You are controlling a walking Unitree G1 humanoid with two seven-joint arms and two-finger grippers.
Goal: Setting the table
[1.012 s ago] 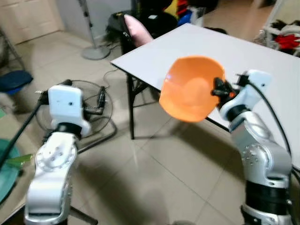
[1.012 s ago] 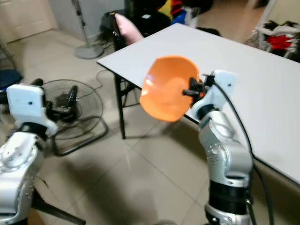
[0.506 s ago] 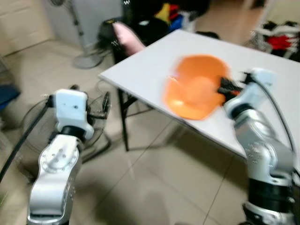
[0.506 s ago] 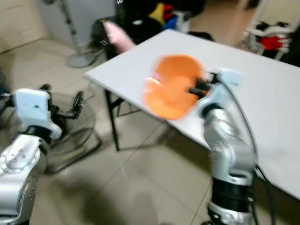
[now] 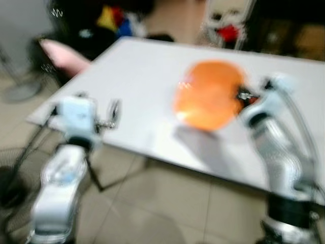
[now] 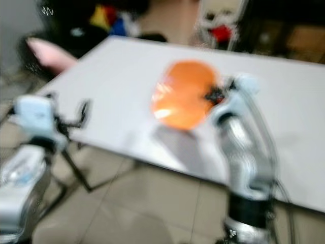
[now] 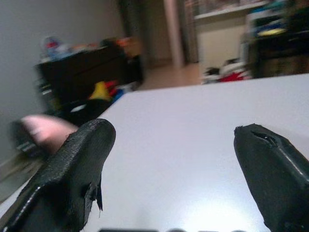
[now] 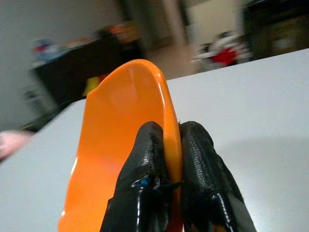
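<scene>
Image quality: we note that both eye views are blurred, so fine detail is limited.
Bowl: we find an orange bowl [image 5: 210,95] held up above the white desk [image 5: 147,76], tilted so that its hollow faces the head camera; its shadow falls on the desk surface just below it.
Right end effector: the right end effector [image 8: 167,145] is clenched on the rim of the orange bowl, one black finger [image 8: 145,159] on the inner face and the other on the outer face, as we see in the right wrist view. In the eye views it sits at the bowl's right edge, over the desk.
Left end effector: the left end effector [image 7: 169,145] is released, its two black fingers well apart with nothing between them. We place it near the desk's front edge, on the robot's left, pointing across the desk top.
Desk: white, with its surface bare around the bowl's shadow.
Surroundings: a pink object [image 5: 63,55] lies beyond the desk's far left corner, and we observe coloured clutter [image 5: 112,20] against the dark background. The floor [image 5: 167,203] is of light tiles.
</scene>
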